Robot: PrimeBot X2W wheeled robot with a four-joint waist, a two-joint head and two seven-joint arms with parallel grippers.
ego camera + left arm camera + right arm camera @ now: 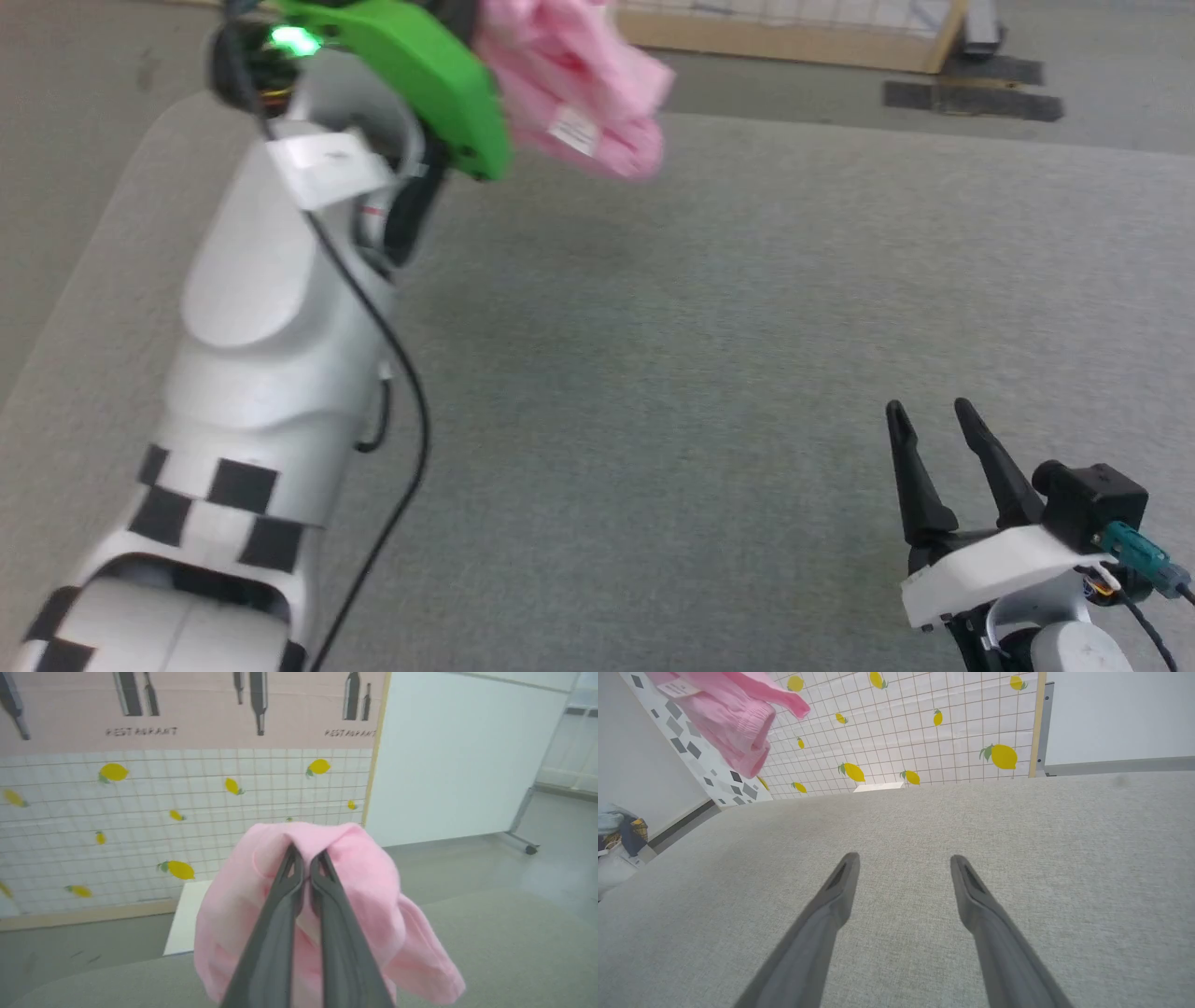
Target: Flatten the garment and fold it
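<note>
The garment [579,84] is a bunched light pink cloth with a small white tag, hanging in the air above the far left of the grey table [709,355]. My left gripper [306,858] is shut on a fold of the garment [364,891], which drapes down around both fingers. The garment [733,723] also hangs at the top left of the right wrist view. My right gripper [927,411] stands open low over the table's near right side, nothing between its fingers, and its gripper [903,863] points across bare cloth surface.
My white left forearm [271,308] with a green wrist cover [420,65] crosses the left of the head view. A lemon-patterned tiled panel [187,826] stands beyond the table's far edge. A pile of things [616,830] sits off the table's left.
</note>
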